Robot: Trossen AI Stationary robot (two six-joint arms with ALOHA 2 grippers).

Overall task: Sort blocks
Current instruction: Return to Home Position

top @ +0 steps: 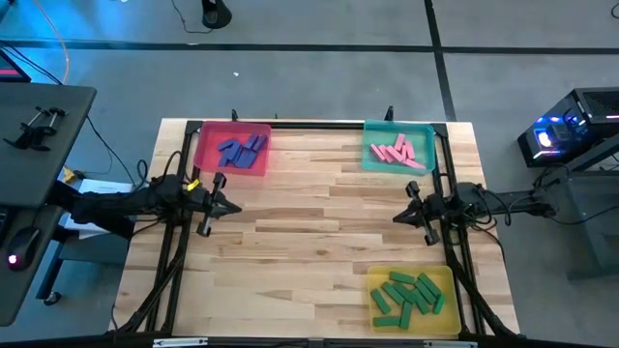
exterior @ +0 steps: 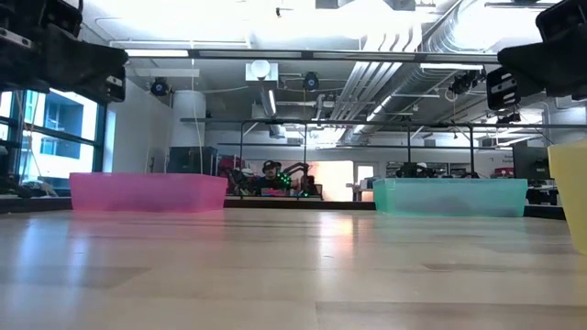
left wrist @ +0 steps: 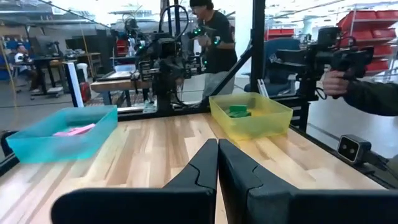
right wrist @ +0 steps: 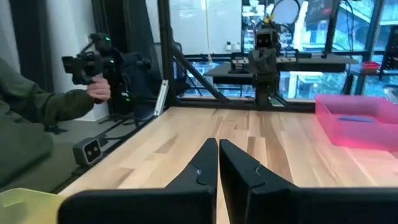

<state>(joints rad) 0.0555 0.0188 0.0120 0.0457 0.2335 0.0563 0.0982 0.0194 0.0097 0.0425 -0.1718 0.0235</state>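
Observation:
The blocks lie sorted in three trays. Blue-purple blocks (top: 241, 149) lie in the pink tray (top: 205, 155) at the far left, pink blocks (top: 398, 153) in the teal tray (top: 372, 159) at the far right, green blocks (top: 406, 295) in the yellow tray (top: 447, 290) at the near right. My left gripper (top: 235, 207) hovers shut at the table's left edge, pointing level toward the right. My right gripper (top: 398, 218) hovers shut at the right edge, pointing level toward the left. Nothing is between either pair of fingers (left wrist: 217, 163) (right wrist: 217, 163).
The bare wooden tabletop (top: 319, 232) stretches between the two grippers. A black frame (top: 309, 126) runs along the far edge and the sides. In the right wrist view a person's hand (right wrist: 99, 90) holds a camera rig beyond the near edge; in the left wrist view another person (left wrist: 214, 37) stands behind the right arm.

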